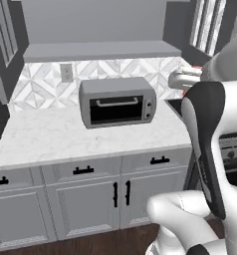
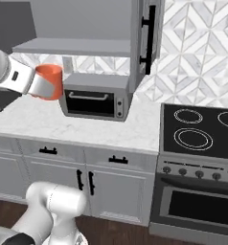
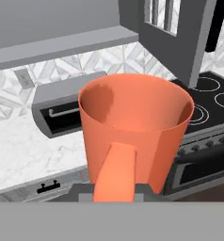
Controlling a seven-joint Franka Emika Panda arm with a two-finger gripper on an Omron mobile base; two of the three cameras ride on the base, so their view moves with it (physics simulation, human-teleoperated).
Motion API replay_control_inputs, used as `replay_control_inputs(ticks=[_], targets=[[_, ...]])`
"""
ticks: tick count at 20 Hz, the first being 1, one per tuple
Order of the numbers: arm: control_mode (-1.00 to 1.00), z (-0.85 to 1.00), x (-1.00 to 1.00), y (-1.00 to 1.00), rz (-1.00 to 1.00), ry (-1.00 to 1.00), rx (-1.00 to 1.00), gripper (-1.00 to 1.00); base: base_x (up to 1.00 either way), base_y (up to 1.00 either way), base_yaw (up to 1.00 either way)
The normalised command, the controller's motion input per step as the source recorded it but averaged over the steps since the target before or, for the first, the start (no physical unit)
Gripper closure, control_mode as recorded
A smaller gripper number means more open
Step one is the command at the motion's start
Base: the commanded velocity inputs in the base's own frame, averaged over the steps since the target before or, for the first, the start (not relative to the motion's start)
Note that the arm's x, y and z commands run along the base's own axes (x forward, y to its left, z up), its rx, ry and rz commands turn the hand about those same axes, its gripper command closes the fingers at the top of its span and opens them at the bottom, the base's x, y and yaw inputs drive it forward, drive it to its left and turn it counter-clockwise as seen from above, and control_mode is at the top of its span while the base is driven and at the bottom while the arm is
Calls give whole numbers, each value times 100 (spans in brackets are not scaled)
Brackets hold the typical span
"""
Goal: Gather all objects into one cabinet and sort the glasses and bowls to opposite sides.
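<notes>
A grey kitchen with a marble counter [image 1: 51, 137] and a toaster oven [image 2: 93, 99] under an open wall cabinet [image 2: 87, 28]. The gripper [image 3: 115, 190] is clamped on the orange mug [image 3: 135, 127] by its handle — mouth facing away from the fingers. The cabinet shelf lies above and beyond the mug — the carry looks to go upward.

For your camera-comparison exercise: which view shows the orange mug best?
The hand view: the orange mug is close up, with its handle and open inside plain. The right base view shows it small at the arm's end; the left base view, a red sliver.
</notes>
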Motion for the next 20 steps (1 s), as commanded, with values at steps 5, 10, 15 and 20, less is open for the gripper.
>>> replay_control_inputs(ticks=[5,10,15,20], targets=[[100,0,0,0,0,0,0,100,-94,-92,-23],[100,0,0,0,0,0,0,100,-19,-100,-50],[100,0,0,0,0,0,0,100,3,-100,-60],[100,0,0,0,0,0,0,100,22,-100,-61]])
